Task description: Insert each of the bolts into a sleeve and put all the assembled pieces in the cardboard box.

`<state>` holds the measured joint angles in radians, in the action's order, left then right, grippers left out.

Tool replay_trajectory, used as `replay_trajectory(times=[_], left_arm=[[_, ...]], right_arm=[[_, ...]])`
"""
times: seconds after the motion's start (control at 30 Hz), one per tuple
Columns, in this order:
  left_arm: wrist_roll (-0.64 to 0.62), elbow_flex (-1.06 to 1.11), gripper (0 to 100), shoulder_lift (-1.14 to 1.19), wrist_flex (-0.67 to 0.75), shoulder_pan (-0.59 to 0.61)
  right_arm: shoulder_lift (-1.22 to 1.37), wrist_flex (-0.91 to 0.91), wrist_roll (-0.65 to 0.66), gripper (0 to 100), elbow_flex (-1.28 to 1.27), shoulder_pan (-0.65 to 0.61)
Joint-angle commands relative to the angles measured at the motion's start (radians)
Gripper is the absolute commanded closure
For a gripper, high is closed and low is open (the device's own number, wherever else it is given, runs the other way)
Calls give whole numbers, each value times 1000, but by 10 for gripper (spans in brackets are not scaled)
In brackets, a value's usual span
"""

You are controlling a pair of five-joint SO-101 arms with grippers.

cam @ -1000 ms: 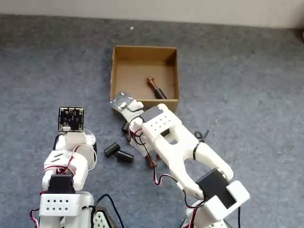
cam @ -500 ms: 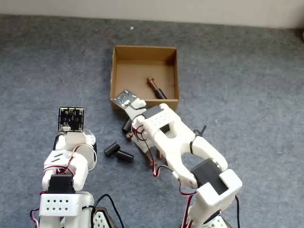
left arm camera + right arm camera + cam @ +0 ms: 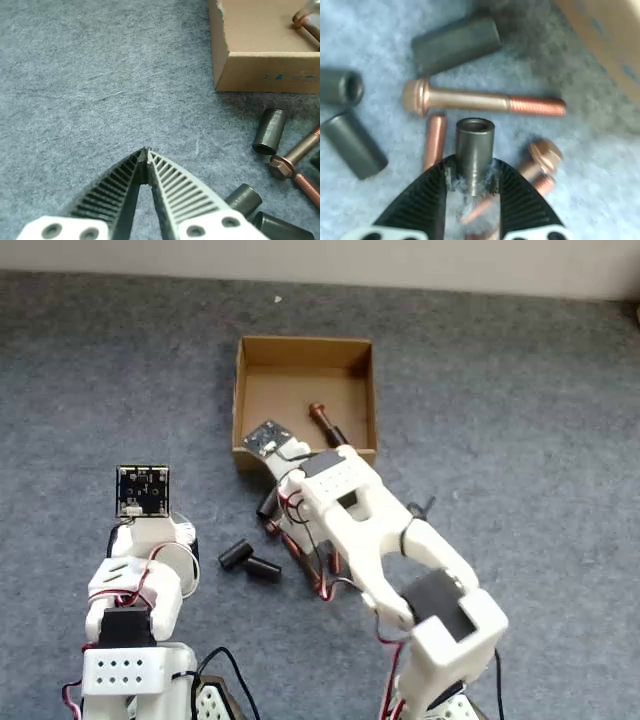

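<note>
Noted against a second ago: right arm [image 3: 360, 520] swung in closer to the cardboard box [image 3: 238, 400], its wrist carried up to the box's near wall; left arm [image 3: 135, 580] nudged slightly outward.

Found one sleeve [image 3: 475, 142] clamped upright in the right hand [image 3: 472, 172], open bore toward the wrist camera, down among the loose parts.

Recorded near it, on the grey tabletop [image 3: 520, 440], a long bolt [image 3: 480, 100] lying flat, with a second sleeve [image 3: 455, 44] just beyond it on the box side.

Logged a bolt shank [image 3: 434, 142] beside the held sleeve and a third bolt [image 3: 543, 155] on the other side, both partly hidden behind the fingers [image 3: 520, 200].

Logged a pair of sleeves [image 3: 236, 554] lying close together, just apart from that cluster, between the two arms.

Confirmed one assembled piece [image 3: 328, 425] inside the box, lying at a slant near the right-hand wall.

Found the left hand [image 3: 146, 156] clenched on nothing, tips touching, pointed at bare tabletop, near the box's corner but apart from it.
</note>
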<state>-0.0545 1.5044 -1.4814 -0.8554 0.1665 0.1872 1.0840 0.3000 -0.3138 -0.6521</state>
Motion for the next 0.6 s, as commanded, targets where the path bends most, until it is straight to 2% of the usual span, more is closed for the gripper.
replay_trajectory(times=[0.0, 0.23, 0.37, 0.5, 0.57], left_arm=[[8, -8, 993, -8, 21, 16], [21, -13, 993, -8, 17, 19], [107, -19, 993, -8, 18, 15], [117, -87, 993, -5, 12, 15], [117, -119, 992, -1, -12, 10]], right_arm=[[-280, 56, 3, 993, 22, 41], [-691, 117, 3, 993, -200, 84], [-918, 116, 3, 993, -351, 179], [-1145, 116, -3, 993, -498, 300], [-1253, 114, -55, 993, -568, 337]])
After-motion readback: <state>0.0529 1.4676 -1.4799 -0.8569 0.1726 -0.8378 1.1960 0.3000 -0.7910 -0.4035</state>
